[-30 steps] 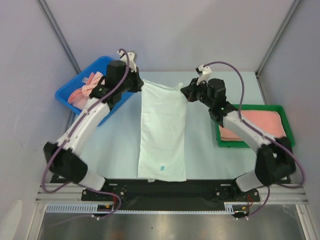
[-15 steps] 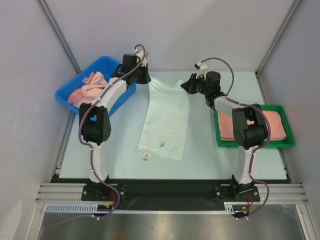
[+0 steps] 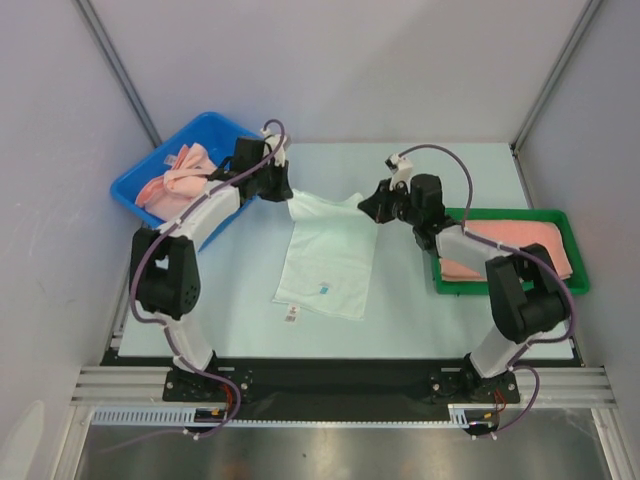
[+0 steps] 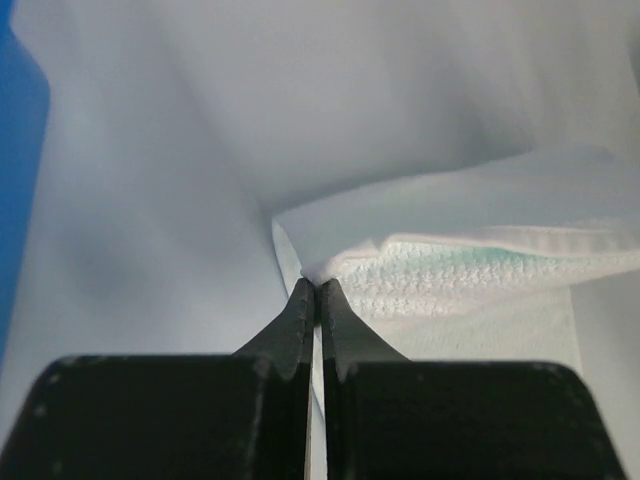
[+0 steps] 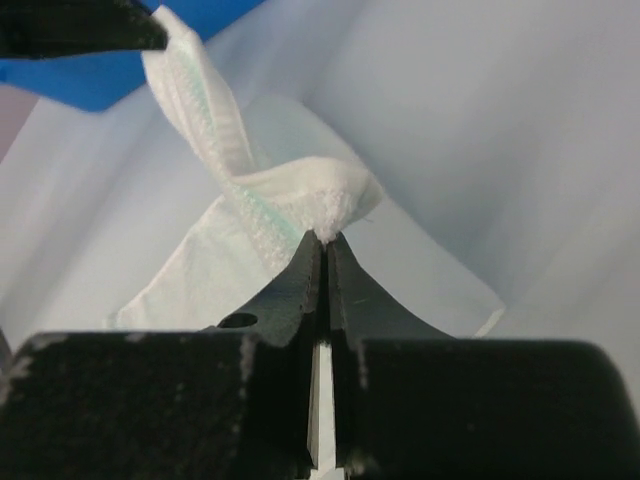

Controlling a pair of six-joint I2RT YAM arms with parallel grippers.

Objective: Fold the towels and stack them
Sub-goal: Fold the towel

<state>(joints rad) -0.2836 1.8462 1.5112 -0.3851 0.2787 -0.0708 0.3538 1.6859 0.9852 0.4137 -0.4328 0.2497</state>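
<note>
Mint towel [image 3: 330, 255], pinched by left fingers [image 4: 294, 328] and right fingers [image 5: 305, 278], has its far edge drawn nearer.

A pale, matte table [image 3: 240, 300] sits inside a small booth of plain grey-white panels: a back wall [image 3: 330, 60], a left wall [image 3: 50, 200] and a right wall [image 3: 600, 170]. Slim metal posts [image 3: 115, 70] run up the far corners. An aluminium rail [image 3: 120, 383] and a brushed steel sheet [image 3: 340, 450] line the near side, under soft, even light.
</note>
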